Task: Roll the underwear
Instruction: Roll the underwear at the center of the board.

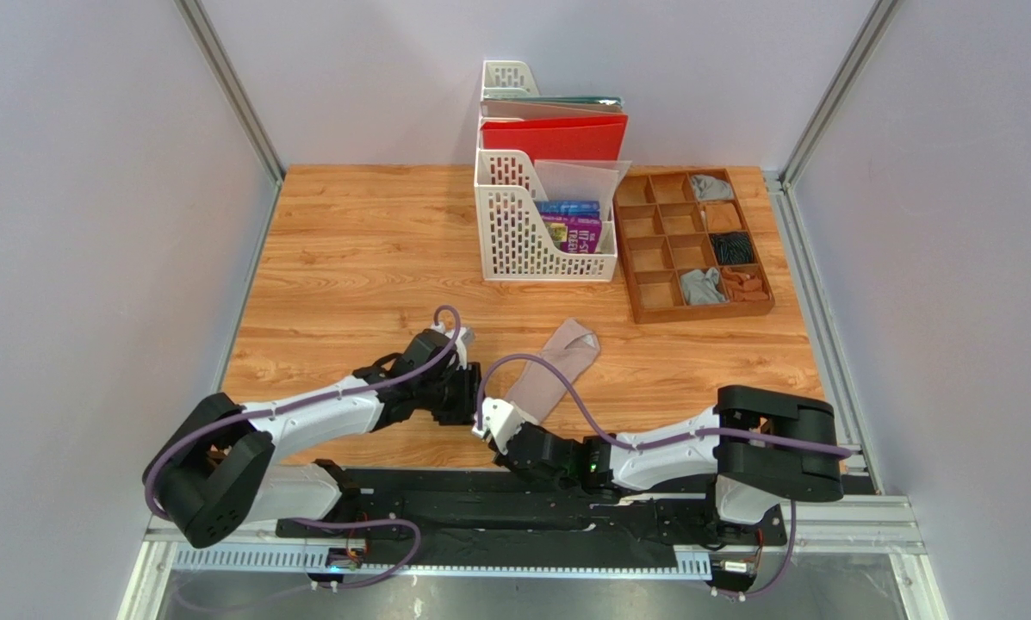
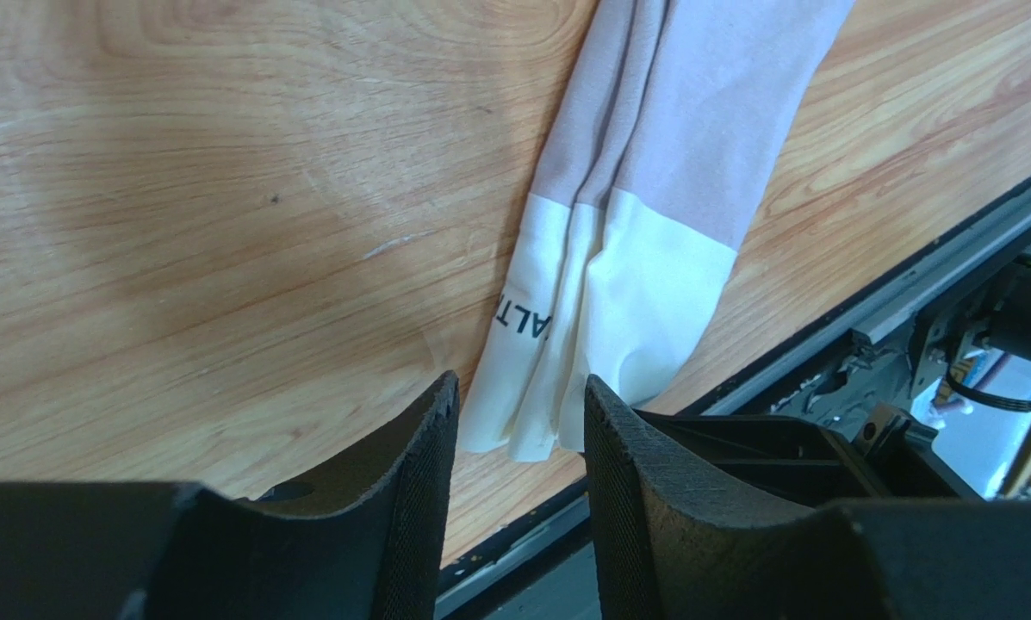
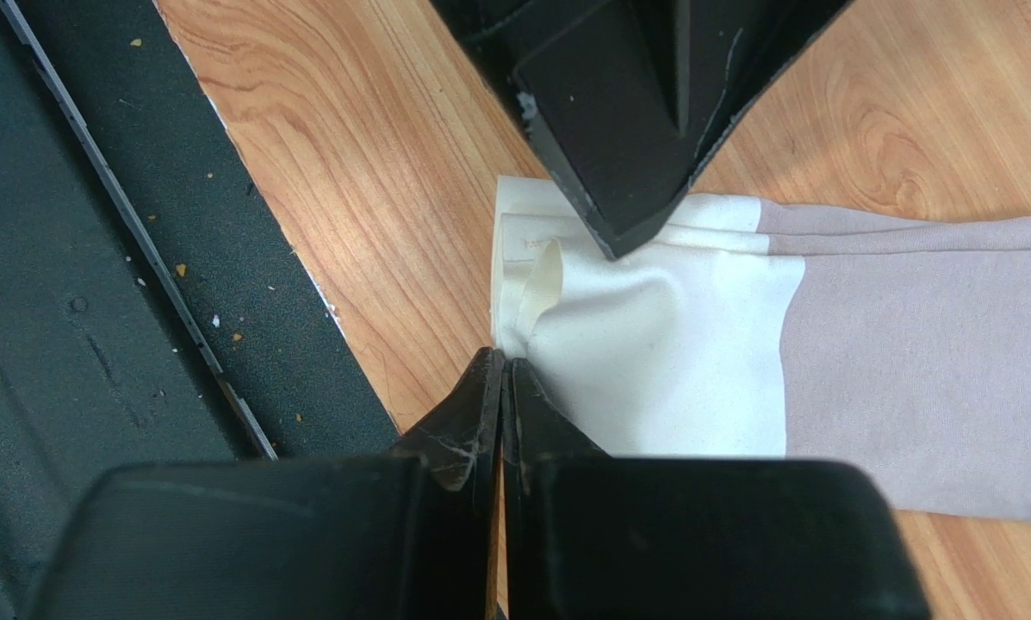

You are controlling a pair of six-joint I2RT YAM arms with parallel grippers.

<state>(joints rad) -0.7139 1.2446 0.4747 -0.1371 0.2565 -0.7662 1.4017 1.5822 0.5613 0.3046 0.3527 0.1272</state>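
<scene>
The pale pinkish-beige underwear point(image 1: 553, 364) lies folded into a long strip on the wooden table, its cream edge band toward the arms. In the left wrist view the band's end point(image 2: 598, 310) shows between the tips of my part-open left gripper point(image 2: 520, 394). My right gripper point(image 3: 501, 364) is shut, its tips pinching the near corner of the cream band point(image 3: 650, 336), where a small flap stands up. The left gripper point(image 3: 637, 116) shows there from above, one tip on the band. No loose grey underwear shows on the table.
A white file rack point(image 1: 546, 239) with folders and a wooden divider tray point(image 1: 627, 246) holding several rolled cloths, some grey, stand at the back. The black base rail point(image 1: 546, 517) runs along the table's near edge, right behind the band's end point(image 3: 93, 258).
</scene>
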